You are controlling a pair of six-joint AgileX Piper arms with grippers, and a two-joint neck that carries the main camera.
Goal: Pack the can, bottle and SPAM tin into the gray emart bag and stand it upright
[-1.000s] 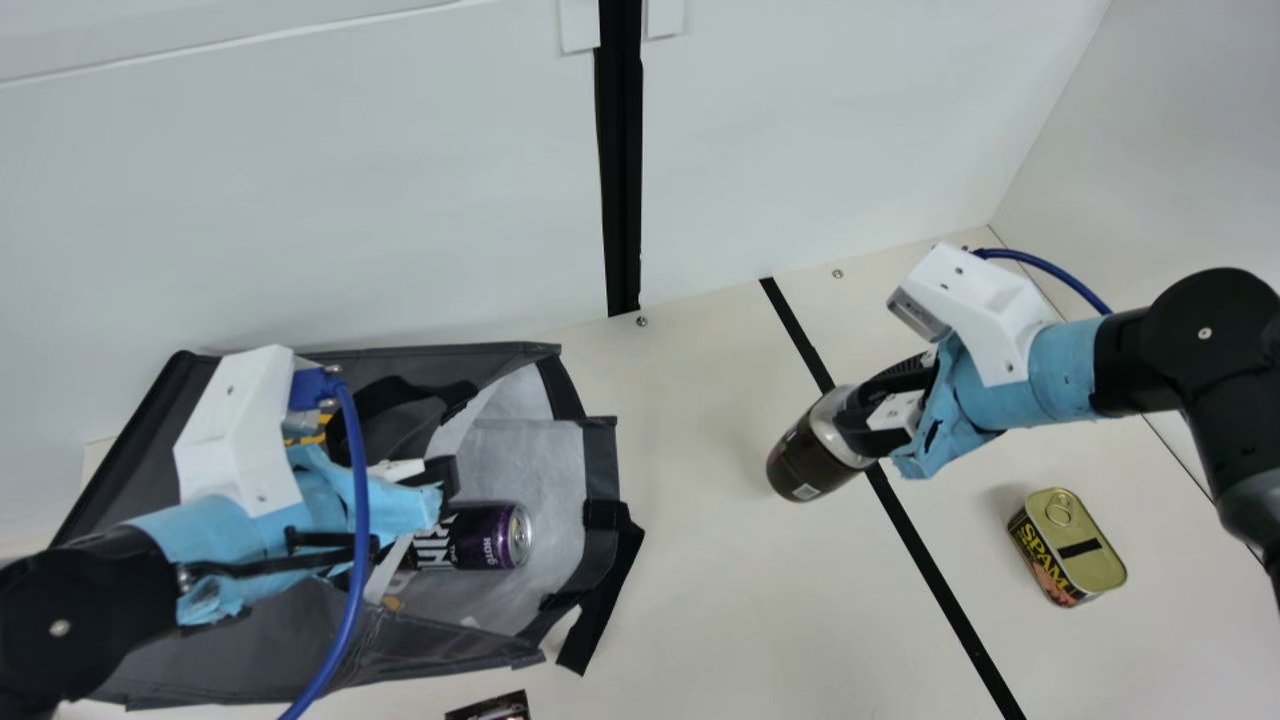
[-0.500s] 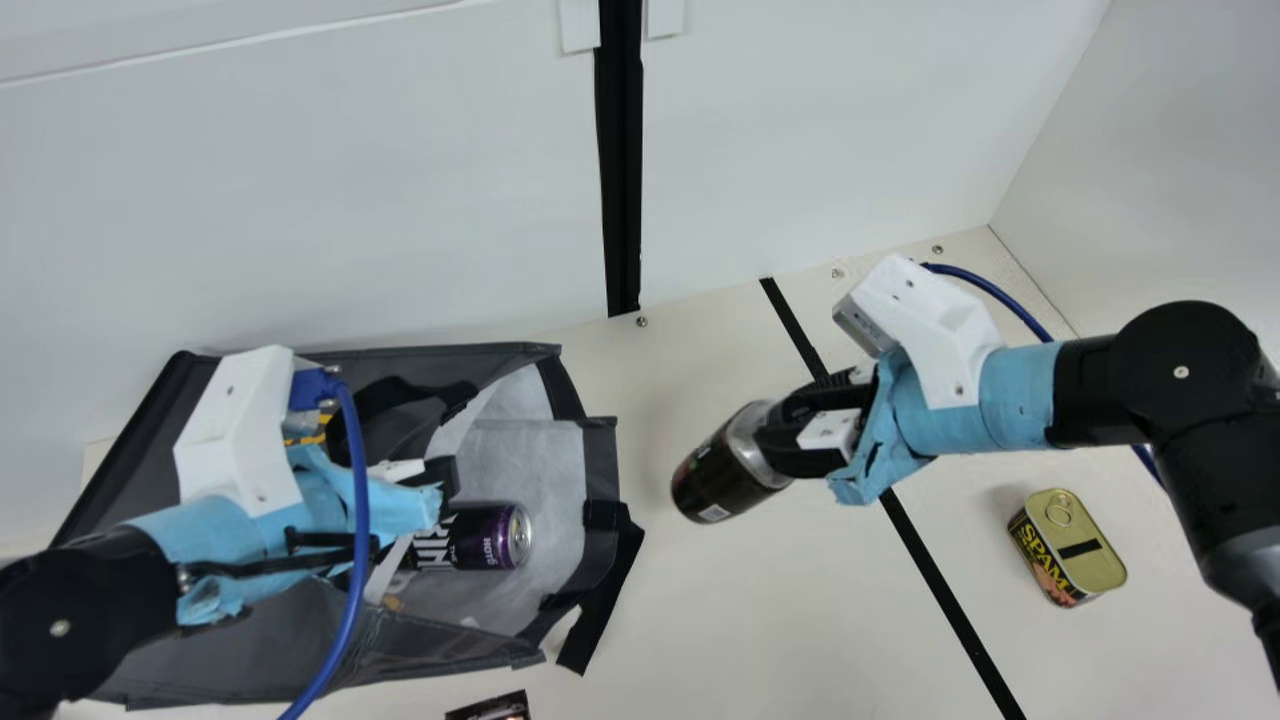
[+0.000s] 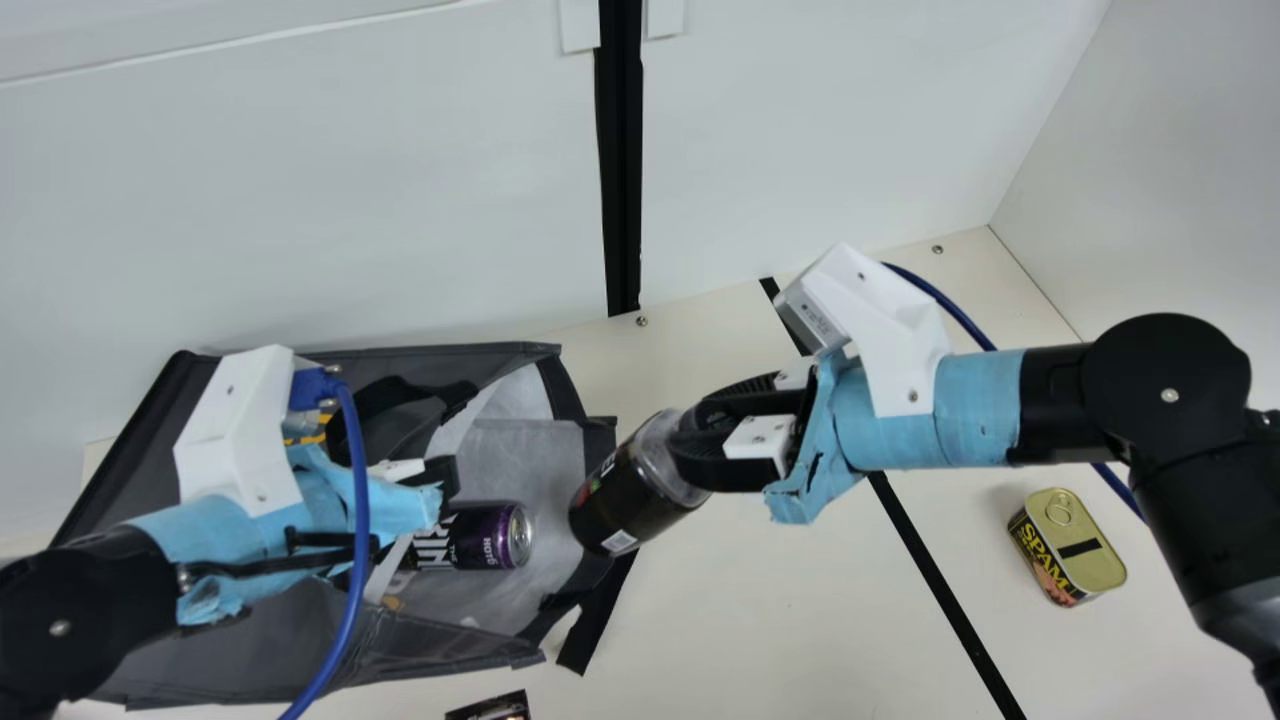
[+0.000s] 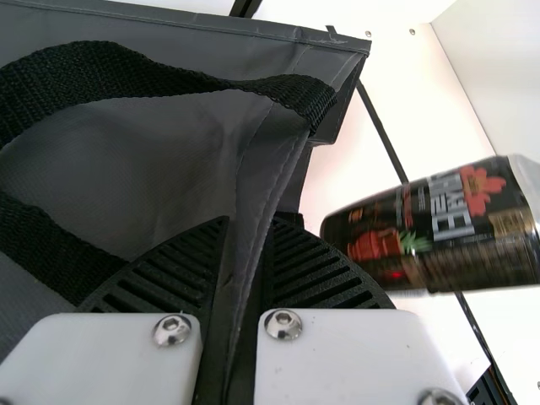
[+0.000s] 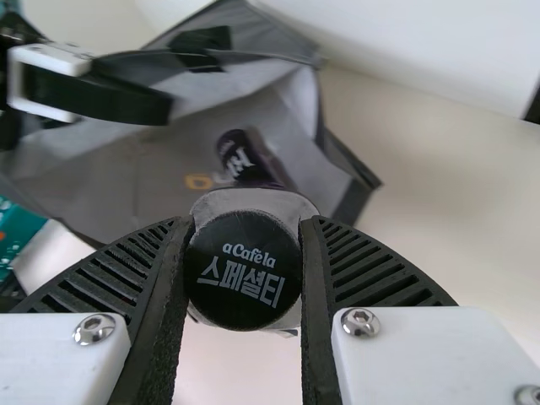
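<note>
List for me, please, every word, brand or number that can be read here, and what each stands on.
"SPAM": the SPAM tin
"THE": the purple can
"HOT", last character unclear: same can
"aCaféla": the cap
"스페셜티": same cap
Too blurred or hidden: print on the bottle and gray bag; the can's large letters.

Flat white back wall [image 3: 300, 200], split by a vertical black strip [image 3: 622, 150]. White side wall [image 3: 1180, 150] at main view's right. Cream tabletop [image 3: 760, 620] with a straight black line [image 3: 935, 585]
</note>
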